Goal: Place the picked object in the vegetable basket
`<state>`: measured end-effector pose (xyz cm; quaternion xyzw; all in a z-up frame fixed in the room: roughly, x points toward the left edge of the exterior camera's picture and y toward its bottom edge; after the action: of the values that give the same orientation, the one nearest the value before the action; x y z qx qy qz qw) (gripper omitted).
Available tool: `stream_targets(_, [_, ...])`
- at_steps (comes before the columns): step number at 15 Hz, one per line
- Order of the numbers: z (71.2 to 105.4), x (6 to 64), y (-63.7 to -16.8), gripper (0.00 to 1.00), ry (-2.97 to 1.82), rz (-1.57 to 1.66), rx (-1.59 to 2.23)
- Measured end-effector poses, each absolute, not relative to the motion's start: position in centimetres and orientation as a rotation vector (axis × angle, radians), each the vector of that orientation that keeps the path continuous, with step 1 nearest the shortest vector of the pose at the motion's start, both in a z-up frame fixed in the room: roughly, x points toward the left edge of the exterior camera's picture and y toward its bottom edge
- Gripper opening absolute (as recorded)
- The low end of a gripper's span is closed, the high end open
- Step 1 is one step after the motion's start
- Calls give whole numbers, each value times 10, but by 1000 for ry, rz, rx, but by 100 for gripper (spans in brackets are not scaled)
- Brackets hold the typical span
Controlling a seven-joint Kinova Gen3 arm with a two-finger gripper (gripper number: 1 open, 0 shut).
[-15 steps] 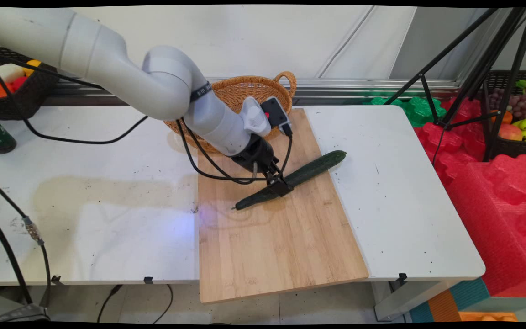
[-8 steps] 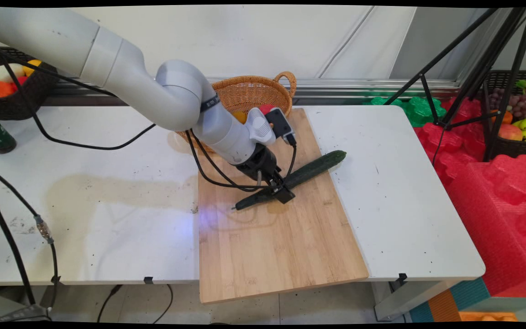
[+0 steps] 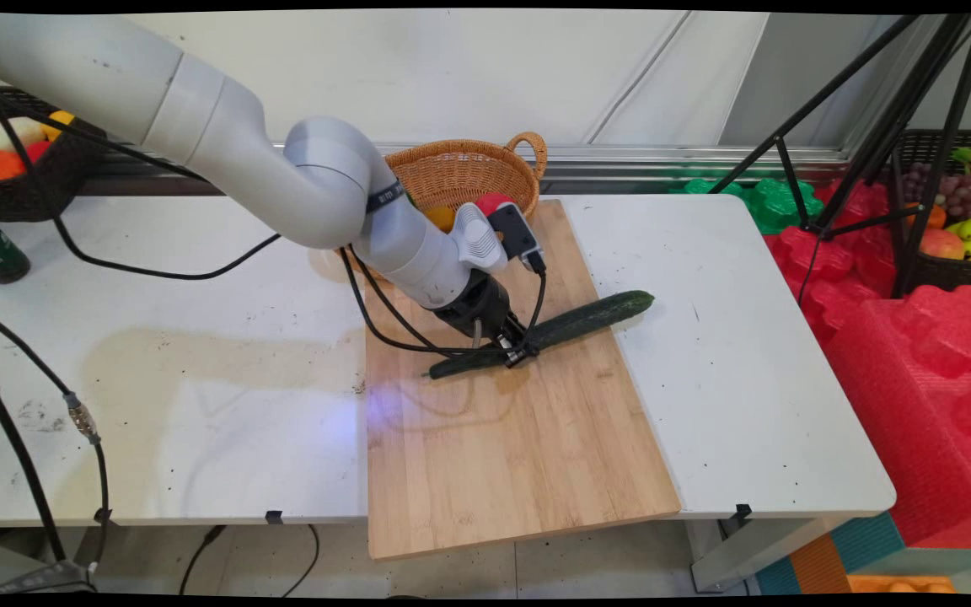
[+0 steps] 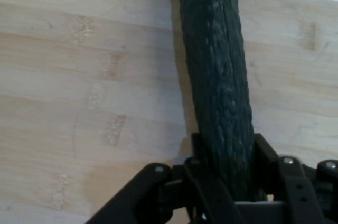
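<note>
A long dark green cucumber (image 3: 587,317) lies slantwise over the wooden cutting board (image 3: 502,447), its right end reaching out past the board's right edge. My gripper (image 3: 520,351) is shut on the cucumber near its middle. In the hand view the cucumber (image 4: 214,76) runs up from between the black fingers (image 4: 264,155), which press on both its sides, with the board (image 4: 84,86) beneath it.
A wicker basket (image 3: 460,173) with fruit stands behind the board, close to my wrist. Black cables (image 3: 393,320) hang by the hand. A dark fruit basket (image 3: 22,169) sits at the table's far left. Tripod legs (image 3: 865,135) and red foam (image 3: 915,337) lie right of the table.
The gripper has shut on the cucumber and turned it: its right end swung toward the table's right edge and nearer, so it lies flatter across the board. The wrist rotated slightly.
</note>
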<state>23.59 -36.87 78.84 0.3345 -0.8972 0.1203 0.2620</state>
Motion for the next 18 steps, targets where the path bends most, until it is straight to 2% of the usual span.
stream_targets(5, [820,244,-356,0,-2387,367,890])
stream_targets(10, [882,277,-349,0,-2305,494,908])
stream_targets(18, [946,336,-380,0,-2331,764,911])
